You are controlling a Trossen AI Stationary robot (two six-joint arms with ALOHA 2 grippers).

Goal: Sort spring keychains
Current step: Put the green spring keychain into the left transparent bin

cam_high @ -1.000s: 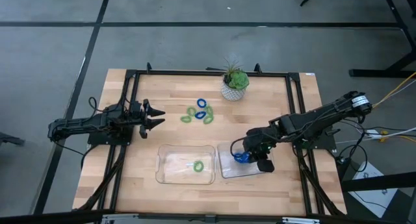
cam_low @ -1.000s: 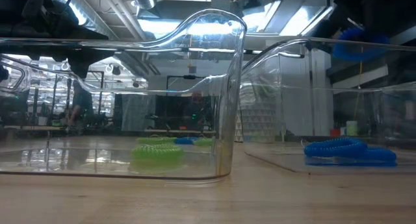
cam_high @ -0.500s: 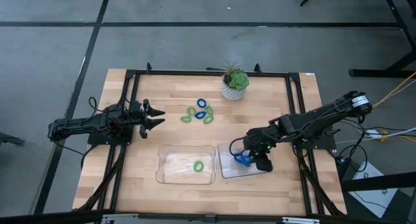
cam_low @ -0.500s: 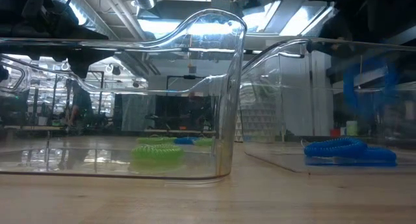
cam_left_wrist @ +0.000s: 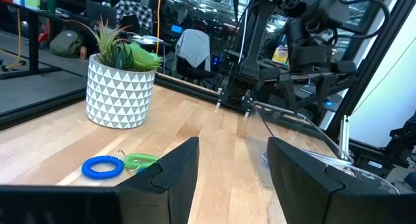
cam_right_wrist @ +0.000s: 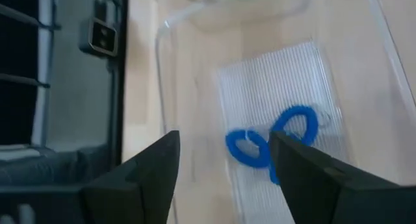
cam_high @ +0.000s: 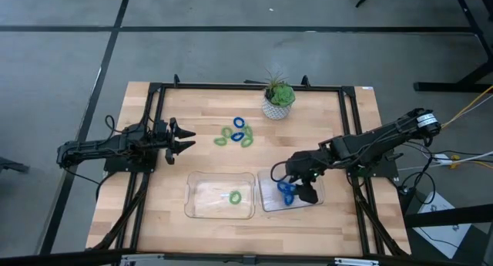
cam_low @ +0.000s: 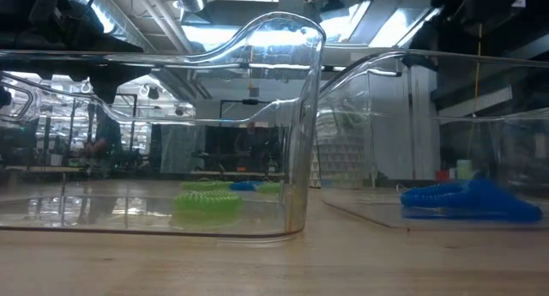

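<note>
Three blue spring keychains [cam_right_wrist: 250, 148] [cam_right_wrist: 296, 123] lie together on the floor of the right clear tray [cam_high: 269, 200]; they also show as a blue heap [cam_low: 467, 202] in the low view. My right gripper [cam_high: 286, 177] hangs open above them, touching nothing. One green keychain [cam_high: 235, 196] lies in the left clear tray [cam_high: 196, 185]. Several blue and green keychains [cam_high: 235, 133] lie loose on the wood at mid-table. My left gripper [cam_high: 185, 139] waits open at the table's left, pointing level at that cluster.
A potted plant [cam_high: 278, 100] in a white patterned pot stands at the far middle, just behind the loose cluster. A black frame [cam_high: 154, 89] runs around the wooden tabletop. Bare wood lies between the cluster and the two trays.
My right gripper has opened above the right tray and rolled a little while staying in place. The blue keychain it held has dropped into the tray and now lies against the two other blue ones.
</note>
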